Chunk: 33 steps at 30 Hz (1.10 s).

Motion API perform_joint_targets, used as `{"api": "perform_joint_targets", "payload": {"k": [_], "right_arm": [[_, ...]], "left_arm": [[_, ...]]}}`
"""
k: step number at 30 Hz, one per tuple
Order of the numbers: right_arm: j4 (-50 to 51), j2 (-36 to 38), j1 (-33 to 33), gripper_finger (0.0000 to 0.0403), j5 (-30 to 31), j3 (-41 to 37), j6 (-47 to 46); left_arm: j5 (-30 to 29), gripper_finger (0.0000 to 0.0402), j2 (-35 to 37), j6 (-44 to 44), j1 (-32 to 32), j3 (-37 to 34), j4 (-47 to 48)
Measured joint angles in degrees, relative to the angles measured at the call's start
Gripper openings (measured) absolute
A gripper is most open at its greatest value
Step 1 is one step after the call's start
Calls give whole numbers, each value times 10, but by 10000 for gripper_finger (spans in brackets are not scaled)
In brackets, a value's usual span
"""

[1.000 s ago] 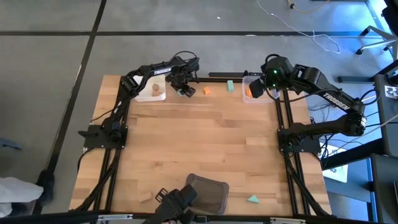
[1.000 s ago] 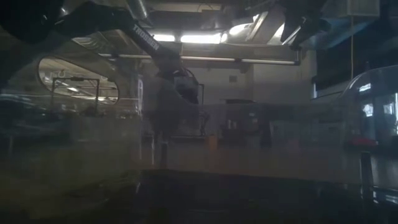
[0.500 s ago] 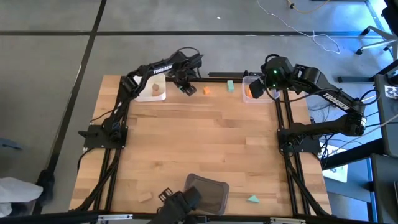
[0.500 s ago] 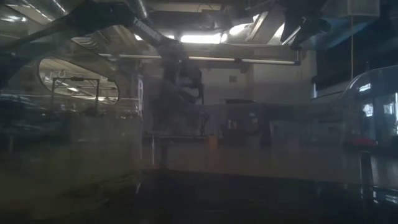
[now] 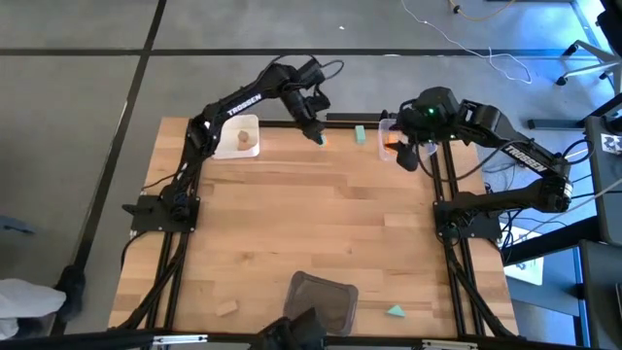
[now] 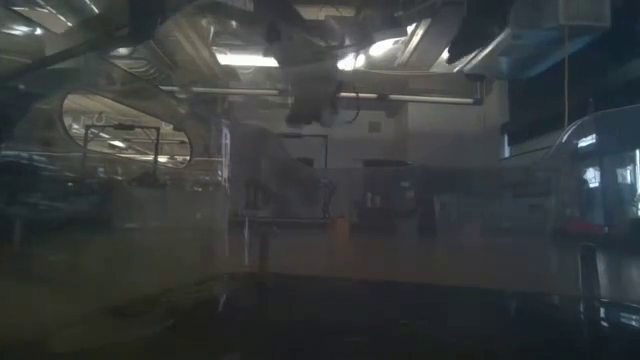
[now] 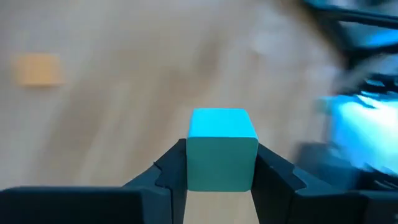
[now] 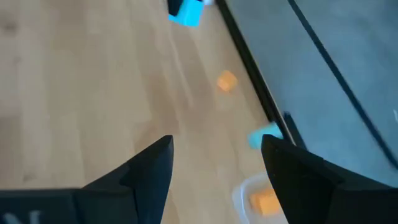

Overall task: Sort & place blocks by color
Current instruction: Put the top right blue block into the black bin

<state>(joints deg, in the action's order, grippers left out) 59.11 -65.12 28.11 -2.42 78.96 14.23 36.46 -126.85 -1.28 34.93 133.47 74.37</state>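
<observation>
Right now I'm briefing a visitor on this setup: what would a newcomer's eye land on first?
Most striking is the small teal-green wooden cube clamped between the left gripper fingers, raised near the table's far edge. Opposite it, the right gripper hangs open beside the clear tray holding an orange block. At the near edge sits a dark grey tray.

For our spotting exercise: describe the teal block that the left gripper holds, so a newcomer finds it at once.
Look to the wooden table's far edge, where the left gripper hangs. The teal-green wooden cube sits clamped between its dark fingers; the other teal blocks lie loose on the table.
</observation>
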Motion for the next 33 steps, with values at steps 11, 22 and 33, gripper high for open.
{"api": "perform_joint_targets", "payload": {"k": [11, 22, 33], "right_arm": [[-60, -22, -53, 245, -52, 0, 143], [-109, -87, -134, 245, -52, 0, 190], [-156, -120, -181, 245, -52, 0, 195]], "left_arm": [[152, 123, 7, 4, -62, 16, -18], [178, 123, 7, -4, -112, 16, -88], [171, 123, 7, -33, -123, 15, -118]]}}
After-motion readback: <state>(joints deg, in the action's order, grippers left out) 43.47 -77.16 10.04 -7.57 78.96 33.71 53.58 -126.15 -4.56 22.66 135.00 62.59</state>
